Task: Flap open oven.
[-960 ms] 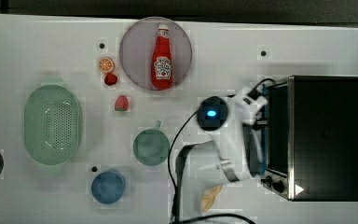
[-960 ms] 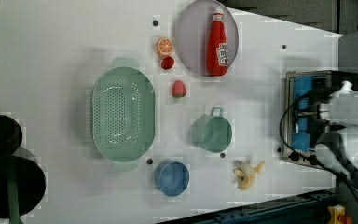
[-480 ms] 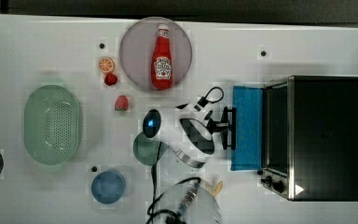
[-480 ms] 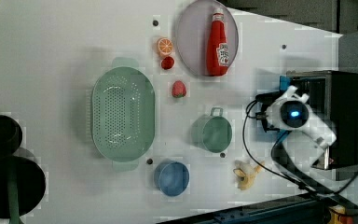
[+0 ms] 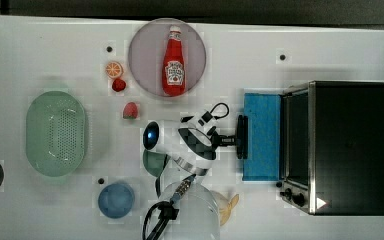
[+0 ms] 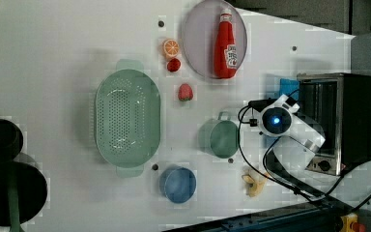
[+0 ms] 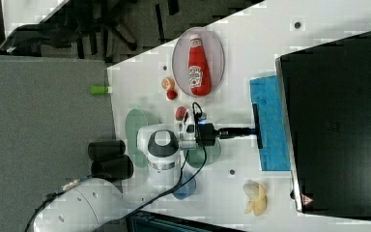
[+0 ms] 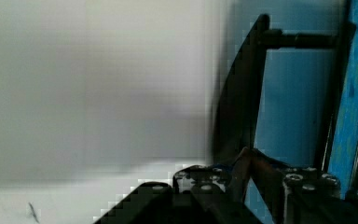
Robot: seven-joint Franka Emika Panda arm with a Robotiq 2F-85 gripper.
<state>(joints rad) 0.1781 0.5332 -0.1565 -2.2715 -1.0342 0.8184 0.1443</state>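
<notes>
The gripper (image 5: 236,138) stays clenched on the bar handle (image 5: 242,137) — its long axis crosswise to the fingers; the oven (image 5: 347,147) lies toward the top view's right, door (image 5: 262,136) folded flat.

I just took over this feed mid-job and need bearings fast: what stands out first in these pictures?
The oven at the top view's right has its blue door flapped down flat on the white table. The gripper is closed on the door's dark bar handle. A ketchup bottle lies on a round plate near the top view's upper middle, and a green colander sits at the top view's left.
</notes>
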